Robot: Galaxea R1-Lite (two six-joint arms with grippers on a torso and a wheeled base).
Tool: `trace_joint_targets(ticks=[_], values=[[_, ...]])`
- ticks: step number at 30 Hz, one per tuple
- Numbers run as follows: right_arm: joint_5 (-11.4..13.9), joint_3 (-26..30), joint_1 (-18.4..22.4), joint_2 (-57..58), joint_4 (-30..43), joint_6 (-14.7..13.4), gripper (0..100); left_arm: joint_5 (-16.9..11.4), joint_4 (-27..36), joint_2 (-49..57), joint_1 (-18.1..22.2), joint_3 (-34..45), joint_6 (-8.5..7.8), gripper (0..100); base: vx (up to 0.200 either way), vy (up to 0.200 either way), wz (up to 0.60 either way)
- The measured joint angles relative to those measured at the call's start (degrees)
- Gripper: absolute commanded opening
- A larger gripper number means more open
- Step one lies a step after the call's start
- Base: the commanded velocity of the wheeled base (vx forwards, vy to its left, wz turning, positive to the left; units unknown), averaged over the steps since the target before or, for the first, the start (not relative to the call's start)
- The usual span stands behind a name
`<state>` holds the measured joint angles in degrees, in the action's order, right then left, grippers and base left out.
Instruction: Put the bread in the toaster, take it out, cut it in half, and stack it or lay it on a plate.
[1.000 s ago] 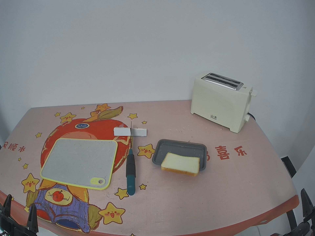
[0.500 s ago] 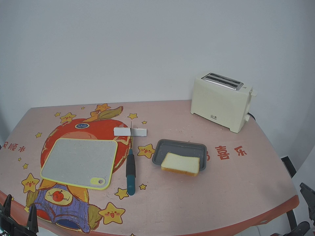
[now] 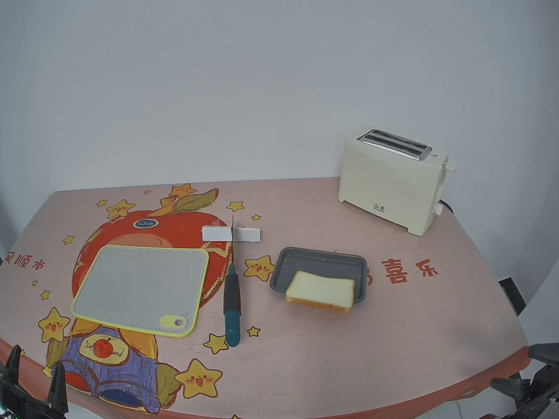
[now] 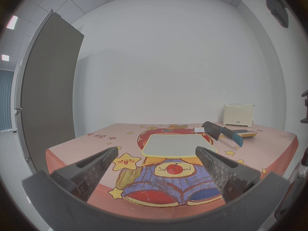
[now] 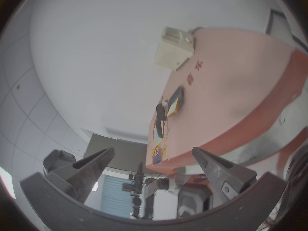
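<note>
The toaster (image 3: 393, 181) at the far right carries a small dark printed mark low on its front. Red characters are printed on the counter (image 3: 407, 333) just right of the grey tray (image 3: 317, 258). The bread (image 3: 320, 291) lies across the tray's near rim. The left gripper (image 4: 156, 149) off the near left corner and the right gripper (image 5: 153, 149) off the near right corner both gape empty, well apart from the bread.

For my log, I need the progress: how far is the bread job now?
Nothing looks done: the bread lies whole on the grey tray, the toaster slots are empty. Nothing is in hand: left gripper and right gripper are open, empty. Toasting, cutting with the knife, plating remain.
</note>
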<state>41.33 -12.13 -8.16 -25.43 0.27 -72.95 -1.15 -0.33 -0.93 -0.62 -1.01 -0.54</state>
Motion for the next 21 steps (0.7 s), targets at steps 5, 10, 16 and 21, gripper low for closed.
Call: trace_joint_targets(ticks=[5,10,16,21], values=[[1.32,0.06,-0.57,-4.12,-1.33,-3.9,100,0.02,0.01,0.0,0.0,0.0,0.0,100,0.0,0.0,0.0],[1.61,0.94,-1.49,-7.91,-4.61,-4.32,100,0.0,0.0,0.0,0.0,0.0,0.0,100,0.0,0.0,0.0],[1.58,1.91,-2.23,-13.81,-12.01,-4.21,100,0.02,0.01,0.0,0.0,0.0,0.0,100,0.0,0.0,0.0],[1.58,2.62,-2.76,-20.05,-18.25,-3.94,100,0.02,0.01,0.0,0.0,0.0,0.0,100,0.0,0.0,0.0]])
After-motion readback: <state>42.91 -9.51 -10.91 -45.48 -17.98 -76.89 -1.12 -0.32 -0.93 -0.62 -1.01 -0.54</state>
